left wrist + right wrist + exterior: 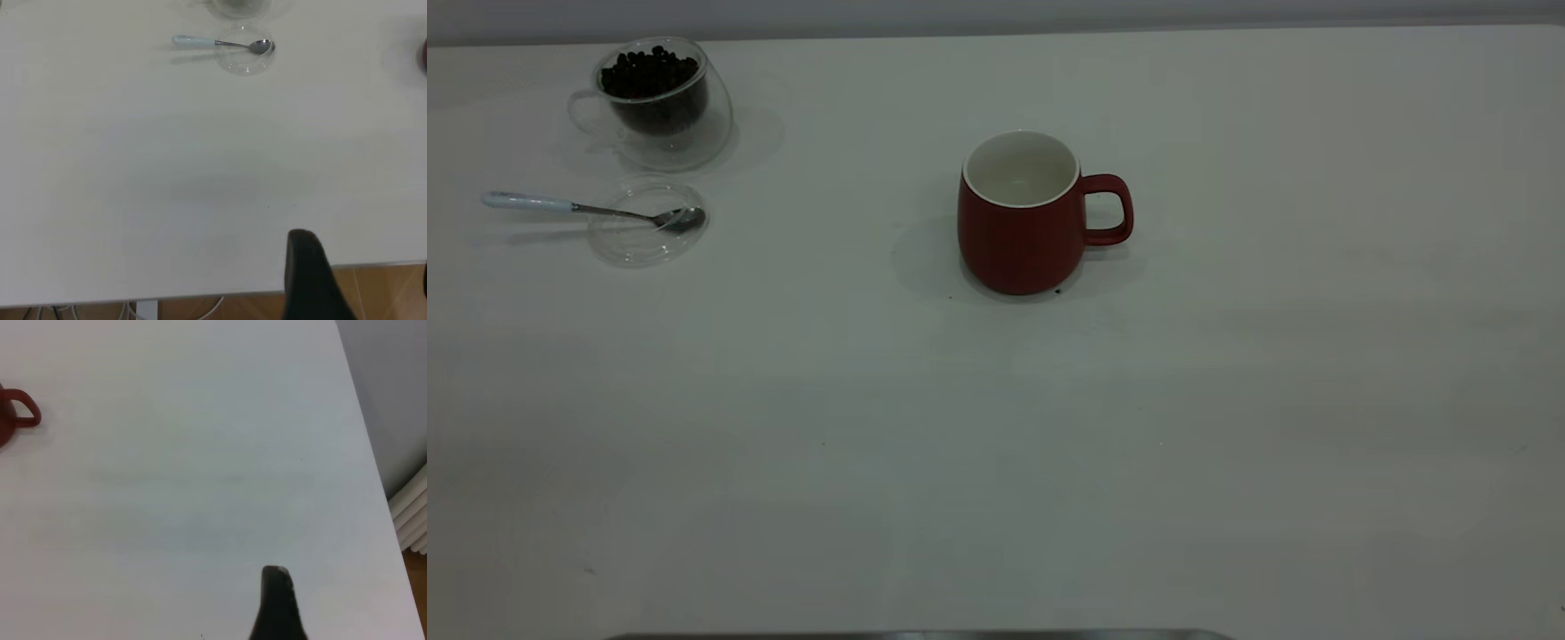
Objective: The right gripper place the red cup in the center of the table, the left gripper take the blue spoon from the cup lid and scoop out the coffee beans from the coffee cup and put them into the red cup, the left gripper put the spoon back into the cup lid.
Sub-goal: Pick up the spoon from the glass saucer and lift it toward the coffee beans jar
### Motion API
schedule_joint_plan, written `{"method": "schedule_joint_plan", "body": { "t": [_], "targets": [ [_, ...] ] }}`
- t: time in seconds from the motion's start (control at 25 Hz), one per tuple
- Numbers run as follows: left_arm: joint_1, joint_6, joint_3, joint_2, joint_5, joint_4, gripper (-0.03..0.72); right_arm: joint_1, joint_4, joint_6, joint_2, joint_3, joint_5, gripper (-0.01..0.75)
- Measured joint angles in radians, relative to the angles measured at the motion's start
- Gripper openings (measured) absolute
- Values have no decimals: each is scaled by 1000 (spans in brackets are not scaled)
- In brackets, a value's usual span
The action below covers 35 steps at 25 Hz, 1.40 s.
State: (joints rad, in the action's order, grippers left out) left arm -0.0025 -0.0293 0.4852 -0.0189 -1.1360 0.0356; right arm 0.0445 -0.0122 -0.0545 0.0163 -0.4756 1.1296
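Observation:
The red cup (1024, 218) stands upright at the middle of the white table (996, 444), handle to the right, its white inside bare. At far left the blue spoon (587, 209) lies with its bowl in the clear cup lid (640, 244) and its handle sticking out leftward. Behind the lid stands the glass coffee cup (660, 102), heaped with coffee beans (649, 73). Neither gripper appears in the exterior view. My left gripper (363, 270) hangs open over the table's near edge, far from the spoon (220, 43). A black part of my right gripper (277, 603) shows, well away from the cup's handle (20, 413).
A tiny dark speck (1057, 291) lies by the red cup's base. In the left wrist view the table edge (200, 295) gives way to wooden floor and cables. In the right wrist view the table's side edge runs past a white ribbed object (410, 513).

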Motion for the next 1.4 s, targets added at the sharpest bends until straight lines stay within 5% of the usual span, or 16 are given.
{"method": "schedule_joint_plan", "body": {
  "t": [0.68, 1.12, 1.4],
  "targets": [
    [0, 54, 73, 83, 32, 43, 464, 0, 1, 0, 0, 0, 0, 590],
    [0, -49, 394, 726, 137, 220, 572, 0, 1, 0, 0, 0, 0, 590],
    [0, -51, 563, 1137, 197, 270, 578, 0, 1, 1, 0, 0, 0, 590]
  ]
}}
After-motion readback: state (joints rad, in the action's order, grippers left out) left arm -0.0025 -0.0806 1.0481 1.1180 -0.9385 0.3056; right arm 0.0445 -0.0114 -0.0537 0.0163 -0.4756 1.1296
